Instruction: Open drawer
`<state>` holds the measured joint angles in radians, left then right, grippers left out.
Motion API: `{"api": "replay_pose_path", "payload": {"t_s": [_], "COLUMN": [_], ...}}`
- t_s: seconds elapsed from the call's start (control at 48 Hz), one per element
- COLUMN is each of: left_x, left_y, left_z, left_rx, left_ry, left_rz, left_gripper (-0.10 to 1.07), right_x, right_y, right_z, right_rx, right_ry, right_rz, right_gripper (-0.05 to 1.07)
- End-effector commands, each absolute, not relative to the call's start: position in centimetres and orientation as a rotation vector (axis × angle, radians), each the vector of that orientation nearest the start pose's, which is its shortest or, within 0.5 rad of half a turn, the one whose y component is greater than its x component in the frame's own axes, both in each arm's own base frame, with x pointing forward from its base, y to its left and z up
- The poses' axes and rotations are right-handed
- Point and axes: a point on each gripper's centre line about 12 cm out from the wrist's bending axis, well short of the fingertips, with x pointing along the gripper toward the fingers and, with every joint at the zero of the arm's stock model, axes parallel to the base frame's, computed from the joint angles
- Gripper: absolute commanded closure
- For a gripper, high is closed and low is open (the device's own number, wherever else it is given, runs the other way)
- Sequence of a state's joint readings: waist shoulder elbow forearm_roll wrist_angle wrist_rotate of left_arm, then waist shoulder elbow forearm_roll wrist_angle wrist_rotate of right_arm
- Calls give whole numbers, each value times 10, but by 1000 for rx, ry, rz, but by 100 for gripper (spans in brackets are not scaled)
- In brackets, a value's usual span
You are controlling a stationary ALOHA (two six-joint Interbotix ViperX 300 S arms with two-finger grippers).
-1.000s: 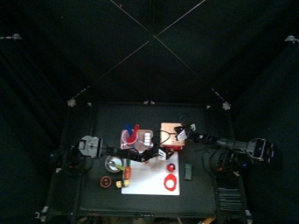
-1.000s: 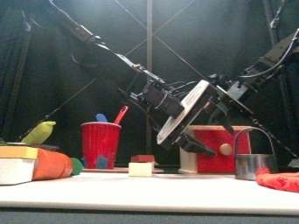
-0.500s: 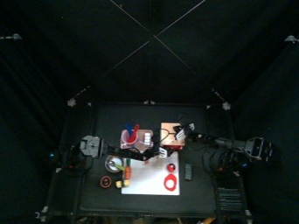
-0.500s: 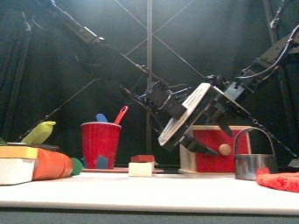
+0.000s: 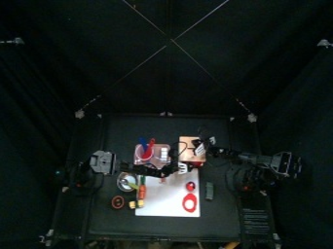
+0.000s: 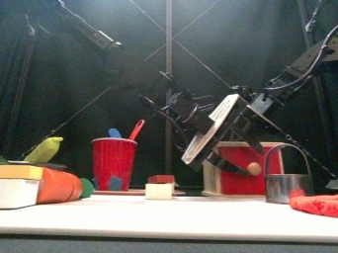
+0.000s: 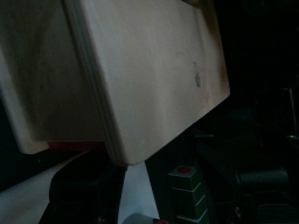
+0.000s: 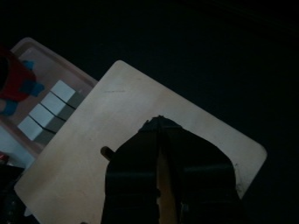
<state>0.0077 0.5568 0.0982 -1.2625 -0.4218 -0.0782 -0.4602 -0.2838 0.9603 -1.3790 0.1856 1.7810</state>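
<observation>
Small black tabletop (image 6: pixel 172 225), with a white board lying on it. Directly on it, left to right across the front view: orange-and-white block stack (image 6: pixel 27 185) with yellow-green toy vegetable in a metal pan behind, red plastic cup (image 6: pixel 114 163) holding utensils, small tan-and-red block (image 6: pixel 160 186), wooden box (image 6: pixel 246 168) with red drawer front, grey metal pail (image 6: pixel 286 184), red cloth (image 6: pixel 317 205). From above, white board with red rings (image 5: pixel 176 201) near the front edge.

Drawer (image 6: pixel 211 129): pale tan wooden box with flat, lighter broad face. Standing on the table, upright in front view, with a red drawer front. From above (image 5: pixel 193 148), right of table centre.
</observation>
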Motion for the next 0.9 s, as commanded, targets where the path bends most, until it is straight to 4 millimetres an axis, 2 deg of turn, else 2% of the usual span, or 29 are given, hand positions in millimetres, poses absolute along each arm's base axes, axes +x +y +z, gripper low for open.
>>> {"api": "replay_pose_path", "payload": {"t_s": [0.0, 0.229, 0.438, 0.542, 0.875], "left_x": [545, 545, 545, 545, 536], "left_y": [55, 54, 53, 53, 32], "left_z": [126, 117, 117, 117, 111], "left_rx": [-1189, -1220, -1218, -1221, -1214], "left_ry": [134, 147, 149, 148, 189], "left_rz": [660, 669, 667, 668, 658], "left_gripper": [11, 14, 32, 38, 38], "right_x": [254, 254, 254, 254, 254], "right_y": [-149, -149, -148, -148, -146], "right_z": [157, 156, 156, 156, 154], "right_rx": [484, 484, 483, 482, 491], "right_ry": [619, 623, 623, 623, 629], "right_rz": [-755, -754, -753, -752, -751], "right_gripper": [90, 90, 90, 90, 90]}}
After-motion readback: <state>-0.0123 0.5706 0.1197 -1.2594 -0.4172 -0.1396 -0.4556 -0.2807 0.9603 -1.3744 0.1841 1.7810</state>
